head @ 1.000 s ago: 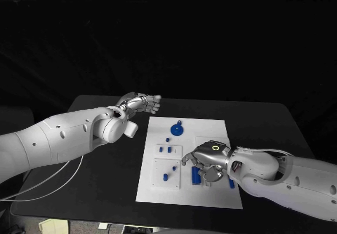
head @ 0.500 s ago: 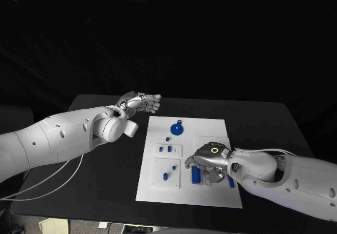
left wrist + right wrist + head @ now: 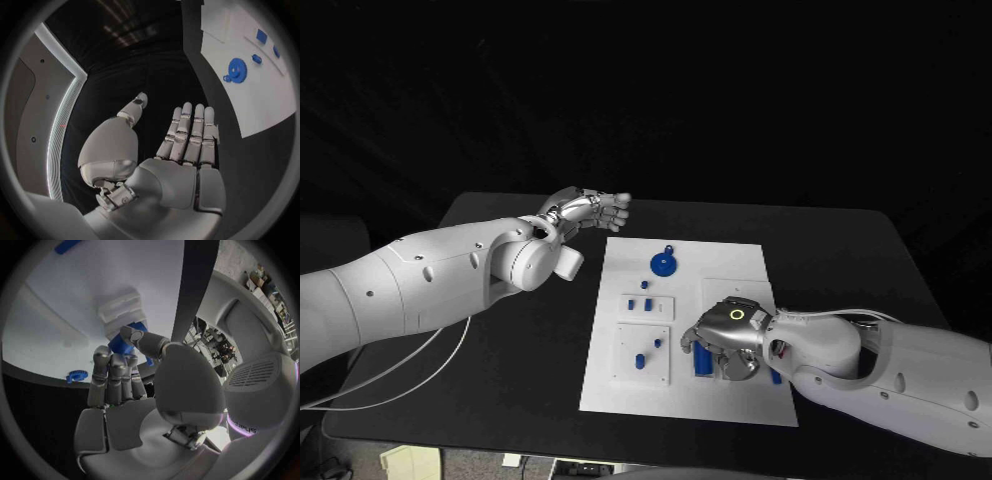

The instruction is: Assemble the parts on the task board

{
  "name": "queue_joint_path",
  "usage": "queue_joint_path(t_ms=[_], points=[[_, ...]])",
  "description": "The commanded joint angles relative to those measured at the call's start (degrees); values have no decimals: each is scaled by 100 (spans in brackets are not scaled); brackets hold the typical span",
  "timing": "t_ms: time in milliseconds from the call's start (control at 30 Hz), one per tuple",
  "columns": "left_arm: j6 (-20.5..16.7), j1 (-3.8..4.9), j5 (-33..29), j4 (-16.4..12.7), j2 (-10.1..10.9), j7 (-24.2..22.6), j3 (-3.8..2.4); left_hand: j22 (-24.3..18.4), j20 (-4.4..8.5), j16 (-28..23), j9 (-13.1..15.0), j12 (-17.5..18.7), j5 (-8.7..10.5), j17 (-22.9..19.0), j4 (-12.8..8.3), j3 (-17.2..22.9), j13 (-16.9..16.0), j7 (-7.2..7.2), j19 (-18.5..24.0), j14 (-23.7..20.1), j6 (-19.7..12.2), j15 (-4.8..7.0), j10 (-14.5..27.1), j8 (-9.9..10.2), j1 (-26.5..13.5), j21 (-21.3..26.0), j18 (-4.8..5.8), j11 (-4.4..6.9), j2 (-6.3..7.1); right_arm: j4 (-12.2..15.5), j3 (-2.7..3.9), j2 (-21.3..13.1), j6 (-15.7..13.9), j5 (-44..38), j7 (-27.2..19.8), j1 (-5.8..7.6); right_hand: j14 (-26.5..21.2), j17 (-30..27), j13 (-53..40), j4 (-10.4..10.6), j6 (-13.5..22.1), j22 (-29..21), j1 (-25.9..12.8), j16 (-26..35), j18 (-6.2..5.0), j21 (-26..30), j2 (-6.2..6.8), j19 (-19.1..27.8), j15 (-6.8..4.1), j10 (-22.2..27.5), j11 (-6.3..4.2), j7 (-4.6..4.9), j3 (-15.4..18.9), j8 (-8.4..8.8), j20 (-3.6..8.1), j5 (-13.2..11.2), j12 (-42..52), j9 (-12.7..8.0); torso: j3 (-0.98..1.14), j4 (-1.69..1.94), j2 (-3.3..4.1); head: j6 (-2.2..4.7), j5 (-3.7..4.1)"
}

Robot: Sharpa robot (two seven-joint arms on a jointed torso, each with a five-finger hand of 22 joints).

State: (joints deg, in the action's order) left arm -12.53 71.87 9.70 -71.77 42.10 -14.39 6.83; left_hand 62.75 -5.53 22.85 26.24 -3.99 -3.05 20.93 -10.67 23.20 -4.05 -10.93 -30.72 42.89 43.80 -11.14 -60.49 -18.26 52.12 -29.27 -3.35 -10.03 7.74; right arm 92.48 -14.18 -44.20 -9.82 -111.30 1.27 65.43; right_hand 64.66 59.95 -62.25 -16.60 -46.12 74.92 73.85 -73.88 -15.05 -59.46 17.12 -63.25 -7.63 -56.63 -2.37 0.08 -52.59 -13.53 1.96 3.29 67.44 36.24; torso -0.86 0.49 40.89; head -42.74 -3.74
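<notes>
**Right hand reaches for a blue part on the board**

The left hand (image 3: 593, 212) hovers over the desk (image 3: 516, 320) beyond the board's far left corner, fingers (image 3: 190, 131) straight, pressed together, holding nothing. The board (image 3: 625, 385) lies mid-desk, with a blue gear (image 3: 665, 265) near its far edge. The right hand (image 3: 727, 340) hovers over the board's near right part, fingers (image 3: 112, 372) reaching for a blue part (image 3: 124, 342).

Our right hand (image 3: 727, 337) has barely moved over the task board (image 3: 626, 385), still covering some of the blue parts (image 3: 704, 362).
</notes>
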Motion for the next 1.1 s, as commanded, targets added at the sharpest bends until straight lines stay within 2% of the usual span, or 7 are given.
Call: queue_joint_path(t_ms=[33,233,533,733,967,1100], points=[[84,3,17,-15,-13,-37,-3,6,-10,-19,-9,-3,15,9,0,-22,4,-13,39,19,7,-24,23,-37,-2,32,-115,-8,-49,-21,0,15,24,-233,66,-15,28,10,15,-5,-53,118,-34,-26,5,-38,-2,-37,-1,-18,-11,8,-41,-42,-3,-33,30,11,-5,-7,-2,3,-4],[92,3,17,-15,-10,-27,-3,7,-10,-20,-10,-3,15,10,-1,-25,4,-14,40,20,5,-24,24,-36,-4,33,-115,-9,-50,-75,1,54,-1,-306,126,-20,53,7,59,-2,-164,110,-43,-50,5,-76,-5,-66,-12,-52,-29,72,-60,-98,13,-37,86,25,-1,-4,-1,7,-9],[108,3,17,-12,-7,-12,-2,9,-10,-20,-11,-2,15,11,-2,-26,4,-15,39,21,2,-24,25,-36,-4,34,-114,-9,-54,-171,1,113,-152,-573,314,-112,98,-7,146,-10,-398,101,-189,-77,5,-132,-3,-108,-31,-112,-61,160,36,-200,38,-49,161,44,0,-5,0,-20,-17],[114,3,18,-10,-7,-10,-2,10,-10,-21,-12,-2,15,11,-4,-27,4,-15,39,21,2,-24,25,-36,-3,36,-114,-9,-56,-188,2,143,-165,-659,350,-145,151,-17,192,-18,-478,96,-308,-103,5,-176,1,-146,-55,-193,-95,173,218,-225,71,-49,236,42,5,-5,0,-37,-24],[117,3,22,-8,-8,-5,-2,12,-9,-22,-12,-2,15,12,-7,-28,4,-15,39,22,0,-23,25,-35,-2,37,-114,-9,-58,-228,2,173,-223,-710,363,-187,211,-25,244,-13,-580,91,-340,-126,5,-207,0,-187,-58,-265,-113,189,266,-259,89,-50,271,44,-1,-9,-2,-49,-20],[119,3,24,-5,-11,-4,-2,13,-9,-22,-13,-2,15,12,-8,-29,4,-16,39,22,-1,-23,25,-35,-1,37,-114,-9,-60,-280,2,206,-182,-827,423,-212,219,-26,253,-29,-531,97,-358,-132,5,-220,9,-177,-56,-278,-117,159,344,-222,97,-48,302,22,-2,-5,-2,-43,-17]])
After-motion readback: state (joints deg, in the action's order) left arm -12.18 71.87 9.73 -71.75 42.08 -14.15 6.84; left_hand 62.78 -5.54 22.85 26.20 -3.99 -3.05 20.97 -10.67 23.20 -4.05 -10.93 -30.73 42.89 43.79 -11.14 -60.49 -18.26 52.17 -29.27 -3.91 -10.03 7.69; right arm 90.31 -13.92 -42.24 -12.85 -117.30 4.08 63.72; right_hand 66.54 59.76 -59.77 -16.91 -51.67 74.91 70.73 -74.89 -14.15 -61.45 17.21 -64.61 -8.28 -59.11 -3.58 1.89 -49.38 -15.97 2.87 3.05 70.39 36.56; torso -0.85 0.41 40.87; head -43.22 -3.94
